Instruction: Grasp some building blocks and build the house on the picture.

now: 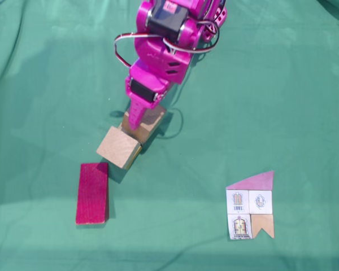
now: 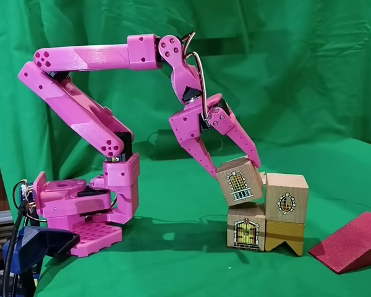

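Near the middle of the green cloth (image 1: 282, 84), the pink gripper (image 2: 235, 167) clasps a tilted window block (image 2: 239, 180) over the door block (image 2: 246, 228), so stacking is under way; next, level it, then release.

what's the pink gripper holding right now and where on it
The gripper clamps a tilted light wooden cube with a window drawing, fingers on its opposite upper side faces, resting it on the lower cube with a door drawing.

Green cloth (image 1: 282, 84); blocks (image 1: 118, 148), slab (image 1: 92, 193), card (image 1: 250, 206)
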